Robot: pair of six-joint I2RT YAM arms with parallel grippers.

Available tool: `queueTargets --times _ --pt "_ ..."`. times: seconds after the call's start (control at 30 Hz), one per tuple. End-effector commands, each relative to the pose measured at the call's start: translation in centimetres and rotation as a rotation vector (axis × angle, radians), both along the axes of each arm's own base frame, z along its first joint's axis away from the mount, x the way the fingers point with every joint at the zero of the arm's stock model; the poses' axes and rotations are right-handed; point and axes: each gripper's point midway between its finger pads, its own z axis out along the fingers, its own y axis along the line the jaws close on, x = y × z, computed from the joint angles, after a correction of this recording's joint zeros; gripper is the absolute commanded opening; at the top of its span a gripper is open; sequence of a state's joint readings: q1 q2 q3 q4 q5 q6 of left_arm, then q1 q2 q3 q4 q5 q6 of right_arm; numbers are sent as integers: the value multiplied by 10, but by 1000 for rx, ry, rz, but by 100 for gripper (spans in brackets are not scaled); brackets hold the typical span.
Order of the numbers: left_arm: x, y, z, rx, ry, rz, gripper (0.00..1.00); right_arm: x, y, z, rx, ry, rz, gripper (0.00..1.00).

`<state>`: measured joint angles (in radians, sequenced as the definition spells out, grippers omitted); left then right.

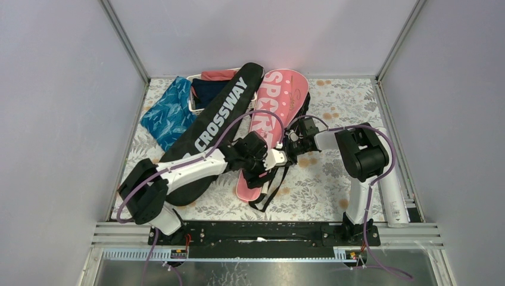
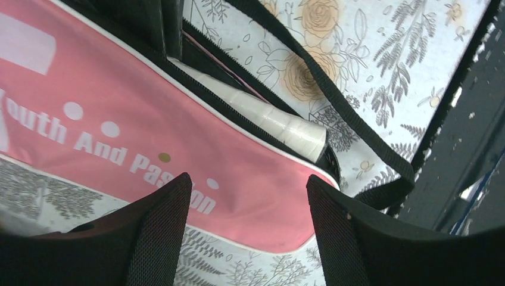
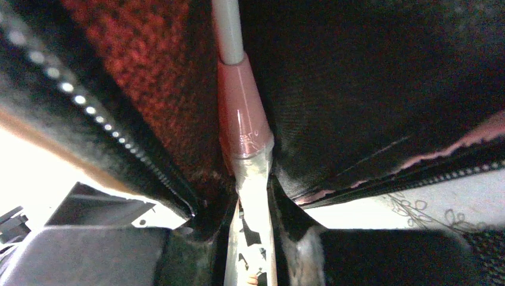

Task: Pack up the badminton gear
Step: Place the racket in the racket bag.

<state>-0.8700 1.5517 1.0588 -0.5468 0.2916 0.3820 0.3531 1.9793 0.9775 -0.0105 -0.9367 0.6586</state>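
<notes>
The pink SPORT bag (image 1: 275,113) lies in the middle of the table, beside the black CROSSWAY bag (image 1: 217,122). My left gripper (image 2: 250,185) hovers open over the pink bag's (image 2: 149,137) narrow end, nothing between its fingers (image 2: 161,232). A racket's white handle (image 2: 280,122) lies in that bag's open zipper. My right gripper (image 3: 253,196) is shut on a racket (image 3: 241,113) at its white grip, below the pink cone, inside the dark bag mouth. From above, my right gripper (image 1: 295,145) sits at the pink bag's right side. A white shuttlecock tube (image 1: 393,190) lies at the right edge.
A white basket (image 1: 195,102) with navy and red clothes stands at the back left, a blue patterned cloth (image 1: 170,113) next to it. The pink bag's black strap (image 1: 271,187) loops toward the near edge. A metal frame rims the floral tabletop (image 1: 333,173).
</notes>
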Motion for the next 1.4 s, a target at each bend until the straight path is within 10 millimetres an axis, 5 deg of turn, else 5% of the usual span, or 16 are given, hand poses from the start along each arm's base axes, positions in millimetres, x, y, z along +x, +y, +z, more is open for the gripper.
queueTargets --times 0.0,0.43,0.8,1.37 --pt "17 -15 -9 -51 11 172 75 75 -2 13 5 -262 -146 0" --pt "33 -31 -25 -20 2 298 61 79 2 21 36 -274 -145 0" --pt "42 -36 -16 -23 -50 306 0 79 1 17 46 -273 -163 0" --pt "11 -61 17 -202 121 138 0 103 13 77 213 -351 -283 0"
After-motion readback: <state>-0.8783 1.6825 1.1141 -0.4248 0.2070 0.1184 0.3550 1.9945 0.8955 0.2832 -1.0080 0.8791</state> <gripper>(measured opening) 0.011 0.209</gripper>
